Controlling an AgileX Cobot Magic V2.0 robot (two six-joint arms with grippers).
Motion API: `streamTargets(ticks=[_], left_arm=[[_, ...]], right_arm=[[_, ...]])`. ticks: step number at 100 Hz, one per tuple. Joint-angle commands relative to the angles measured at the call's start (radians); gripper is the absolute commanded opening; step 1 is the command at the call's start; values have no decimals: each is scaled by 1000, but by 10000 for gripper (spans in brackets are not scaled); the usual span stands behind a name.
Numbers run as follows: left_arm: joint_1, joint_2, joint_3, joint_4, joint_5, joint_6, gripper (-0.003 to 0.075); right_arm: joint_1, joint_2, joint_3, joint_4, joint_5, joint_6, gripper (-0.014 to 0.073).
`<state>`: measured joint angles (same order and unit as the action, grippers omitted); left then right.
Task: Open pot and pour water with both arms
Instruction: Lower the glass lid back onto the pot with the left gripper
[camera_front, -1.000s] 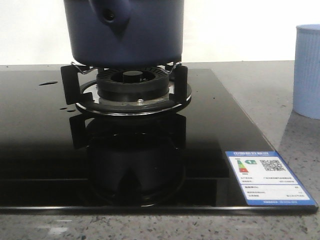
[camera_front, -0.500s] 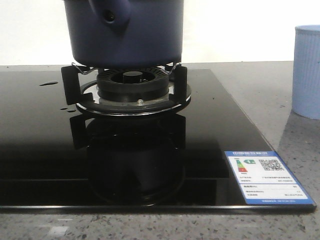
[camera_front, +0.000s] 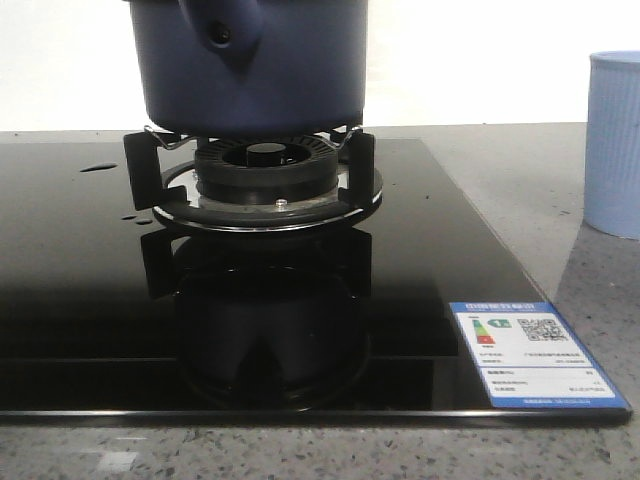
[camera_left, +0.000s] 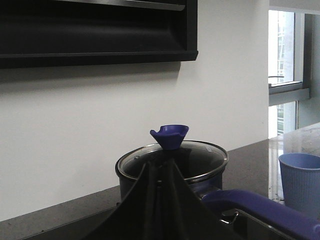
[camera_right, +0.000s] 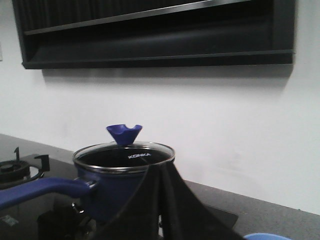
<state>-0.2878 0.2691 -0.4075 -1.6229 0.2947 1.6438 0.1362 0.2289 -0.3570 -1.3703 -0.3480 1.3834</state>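
pot (camera_right: 117, 187) lid (camera_right: 125, 156) marked konka, energy label (camera_front: 535, 355) on hob (camera_front: 90, 290)

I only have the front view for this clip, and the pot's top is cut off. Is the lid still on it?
Observer: Yes. In the wrist views a glass lid with a blue knob sits on the pot.
Operator: Is any gripper holding that knob?
Observer: No. Both wrist cameras see the knob with nothing around it; the left gripper and right gripper are only dark shapes up close, and I cannot tell if they are open.
Operator: I just see a handle stub. How does it continue?
Observer: It is a long blue handle reaching toward the cameras.
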Motion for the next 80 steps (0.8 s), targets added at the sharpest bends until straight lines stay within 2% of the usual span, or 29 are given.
streamTargets(ticks=[1,80], left_arm=[[0,-48,10,-31,-15,-13,-19],[0,-85,43,-30,-24,-11,-19]], right_arm=[[-4,-12,-14,-41,-54,21,-67],[-4,-18,-13,-51,-65,21,-67]])
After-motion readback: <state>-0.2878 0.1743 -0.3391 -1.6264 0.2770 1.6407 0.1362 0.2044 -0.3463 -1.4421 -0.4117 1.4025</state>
